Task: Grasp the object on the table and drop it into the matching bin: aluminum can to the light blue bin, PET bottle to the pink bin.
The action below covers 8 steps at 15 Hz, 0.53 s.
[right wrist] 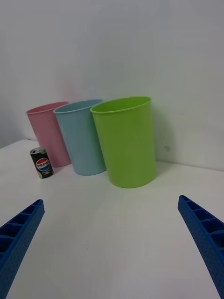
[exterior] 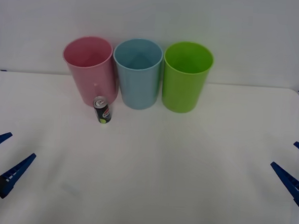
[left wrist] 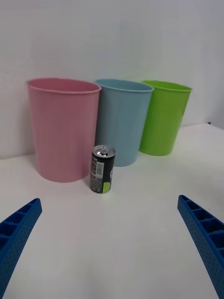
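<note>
Here, can (exterior: 102, 110) beyond left end effector (exterior: 3, 156).

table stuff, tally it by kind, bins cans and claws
bins: 3, the pink bin, the light blue bin and a lime green bin
cans: 1, the aluminum can, upright before the pink bin
claws: 2, the left claw and the right claw, both open at the table's near corners
total: 6
</note>
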### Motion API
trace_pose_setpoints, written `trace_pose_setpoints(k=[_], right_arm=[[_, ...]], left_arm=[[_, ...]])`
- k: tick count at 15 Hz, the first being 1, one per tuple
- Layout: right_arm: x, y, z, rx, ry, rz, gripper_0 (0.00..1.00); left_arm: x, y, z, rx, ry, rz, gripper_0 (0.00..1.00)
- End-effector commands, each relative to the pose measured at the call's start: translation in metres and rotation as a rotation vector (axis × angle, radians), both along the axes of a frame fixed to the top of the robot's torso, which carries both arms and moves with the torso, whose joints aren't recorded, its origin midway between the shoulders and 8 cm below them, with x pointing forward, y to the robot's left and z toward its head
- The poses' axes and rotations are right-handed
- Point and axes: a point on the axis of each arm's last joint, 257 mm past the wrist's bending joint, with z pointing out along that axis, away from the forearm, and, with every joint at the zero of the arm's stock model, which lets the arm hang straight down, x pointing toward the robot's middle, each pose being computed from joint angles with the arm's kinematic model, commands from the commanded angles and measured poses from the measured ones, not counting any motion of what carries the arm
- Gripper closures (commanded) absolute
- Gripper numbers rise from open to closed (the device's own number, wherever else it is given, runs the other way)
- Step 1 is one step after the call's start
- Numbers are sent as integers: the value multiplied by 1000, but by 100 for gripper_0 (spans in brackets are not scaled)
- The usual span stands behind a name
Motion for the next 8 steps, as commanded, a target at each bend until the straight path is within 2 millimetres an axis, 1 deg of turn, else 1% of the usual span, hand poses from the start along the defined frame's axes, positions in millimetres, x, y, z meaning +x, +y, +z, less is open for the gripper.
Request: trace_pose_setpoints(k=[1,4,8], right_arm=[[0,0,0,0,0,0,0],[0,0,0,0,0,0,0],[0,0,0,0,0,0,0]], left_arm=[[9,-3,-15,0,26,41,0],[21,-9,-31,9,53,82,0],[34,-23,-40,0,41,123,0]])
